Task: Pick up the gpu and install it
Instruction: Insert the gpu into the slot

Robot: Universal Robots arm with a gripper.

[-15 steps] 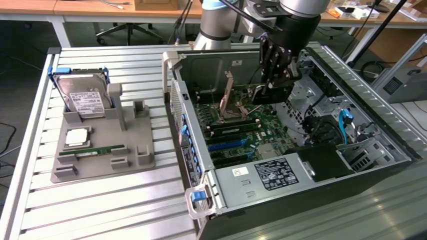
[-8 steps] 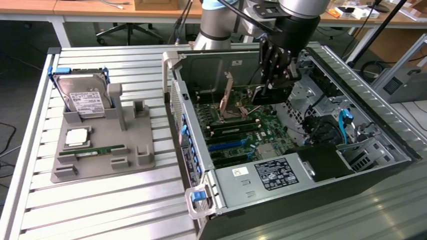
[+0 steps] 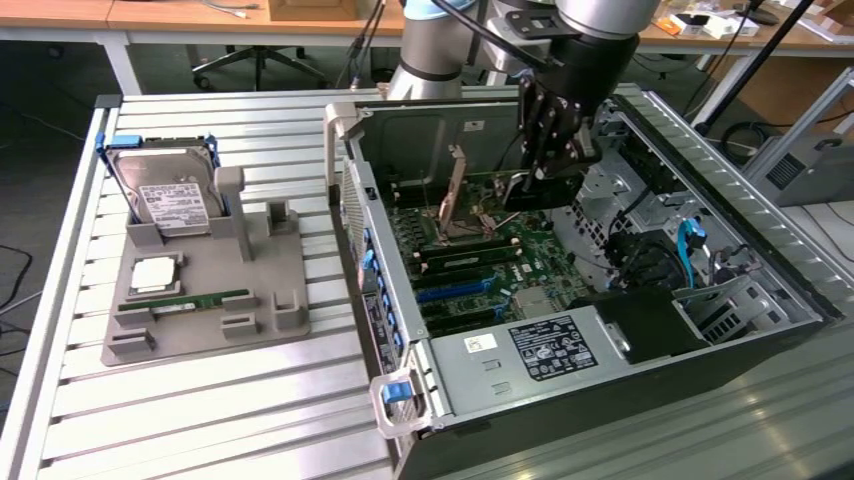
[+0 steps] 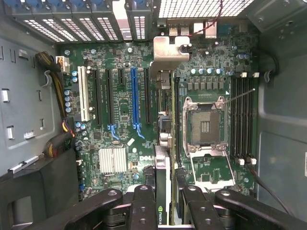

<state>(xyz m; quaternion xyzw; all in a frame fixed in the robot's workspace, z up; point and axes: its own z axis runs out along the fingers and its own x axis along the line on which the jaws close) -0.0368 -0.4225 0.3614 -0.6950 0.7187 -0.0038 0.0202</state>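
1 gpu [image 4: 162, 184] in jaws; 1 hard drive [image 3: 167, 192]

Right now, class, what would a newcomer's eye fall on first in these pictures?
The open computer case at the exterior view's right, with the gripper hanging down inside it. It grips the gpu on edge over the green motherboard. At the exterior view's left, a hard drive leans in a grey holder.
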